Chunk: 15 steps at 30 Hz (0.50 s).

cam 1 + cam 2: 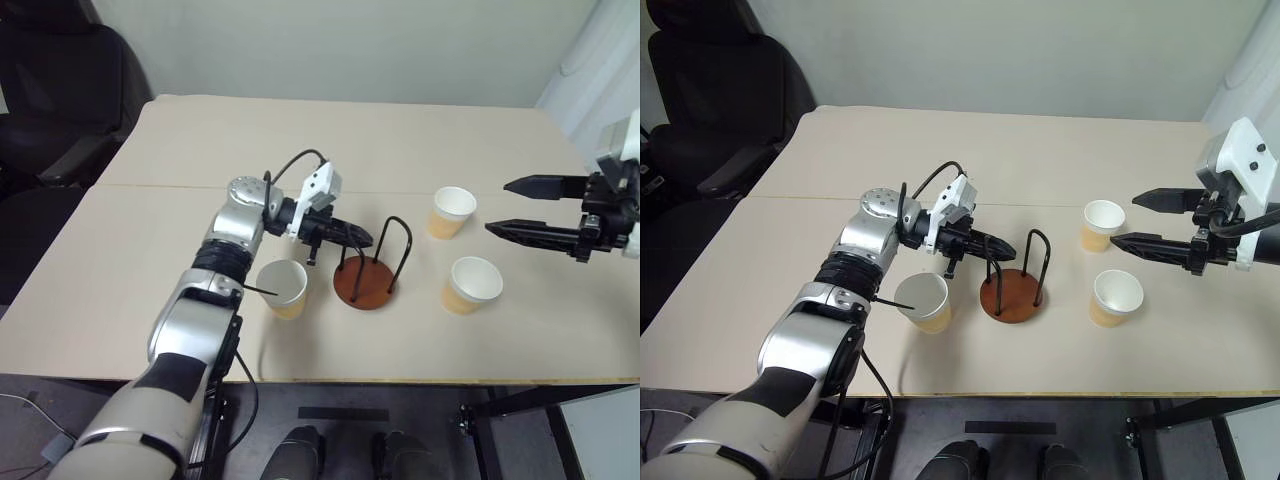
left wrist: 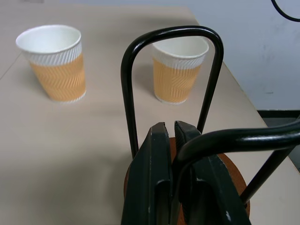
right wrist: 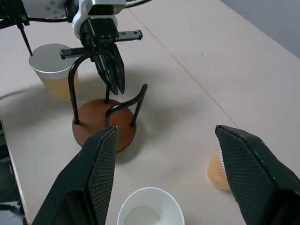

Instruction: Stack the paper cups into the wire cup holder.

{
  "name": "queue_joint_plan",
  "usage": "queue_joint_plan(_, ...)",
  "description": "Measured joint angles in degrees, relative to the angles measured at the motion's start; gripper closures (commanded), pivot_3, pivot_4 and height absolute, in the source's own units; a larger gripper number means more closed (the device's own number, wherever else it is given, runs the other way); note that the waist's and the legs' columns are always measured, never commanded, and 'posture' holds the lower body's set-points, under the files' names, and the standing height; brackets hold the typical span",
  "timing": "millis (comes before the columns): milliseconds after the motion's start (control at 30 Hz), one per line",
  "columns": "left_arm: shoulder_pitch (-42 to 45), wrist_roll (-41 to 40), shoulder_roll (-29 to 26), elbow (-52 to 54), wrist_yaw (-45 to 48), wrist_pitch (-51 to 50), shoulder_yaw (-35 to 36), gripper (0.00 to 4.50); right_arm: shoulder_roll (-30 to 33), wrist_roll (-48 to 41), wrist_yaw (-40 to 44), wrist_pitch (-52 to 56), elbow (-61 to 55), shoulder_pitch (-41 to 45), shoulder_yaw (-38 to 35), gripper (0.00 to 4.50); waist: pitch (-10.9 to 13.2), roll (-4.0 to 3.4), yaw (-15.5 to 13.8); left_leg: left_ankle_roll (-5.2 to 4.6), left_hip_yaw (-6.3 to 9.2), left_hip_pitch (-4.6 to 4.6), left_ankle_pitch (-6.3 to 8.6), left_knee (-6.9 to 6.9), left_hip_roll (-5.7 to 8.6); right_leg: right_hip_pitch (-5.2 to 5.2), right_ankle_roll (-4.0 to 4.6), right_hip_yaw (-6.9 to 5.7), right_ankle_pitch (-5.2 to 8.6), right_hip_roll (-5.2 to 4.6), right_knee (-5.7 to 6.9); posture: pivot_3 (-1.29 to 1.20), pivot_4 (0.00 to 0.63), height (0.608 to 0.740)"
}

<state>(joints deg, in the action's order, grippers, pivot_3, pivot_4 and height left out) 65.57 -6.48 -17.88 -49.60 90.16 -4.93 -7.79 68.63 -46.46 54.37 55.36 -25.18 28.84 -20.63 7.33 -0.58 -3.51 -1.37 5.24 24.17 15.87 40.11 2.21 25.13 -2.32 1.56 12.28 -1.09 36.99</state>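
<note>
Three tan paper cups stand upright on the table: one (image 1: 284, 288) left of the wire cup holder (image 1: 365, 283), two (image 1: 452, 211) (image 1: 472, 284) right of it. The holder, a reddish-brown disc with two black wire loops, holds no cup. My left gripper (image 1: 365, 238) is shut on the wire of the holder's left loop (image 2: 171, 33), pointing right. My right gripper (image 1: 496, 208) hangs open above the table, just right of the two right-hand cups, pointing left toward them.
The beige table (image 1: 150, 300) has a seam across its middle and a front edge close in front of the cups. A black chair (image 1: 60, 90) stands off the far left corner. A black frame (image 1: 520, 410) stands on the floor at the lower right.
</note>
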Motion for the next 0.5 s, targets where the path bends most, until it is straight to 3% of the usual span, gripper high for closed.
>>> queue_joint_plan(500, -3.8, -0.9, 1.0, 2.6, 0.1, 2.5, -4.5, 4.47, 1.9, -0.6, 2.1, 0.1, -2.4, -7.6, -3.3, 1.16, 0.0, -0.01, -0.1, -0.01, -0.06, -0.02, 0.0, 0.04, 0.0, -0.03, -0.04, 0.01, 0.0, 0.0, 0.03, 0.0, 0.15, 0.74)
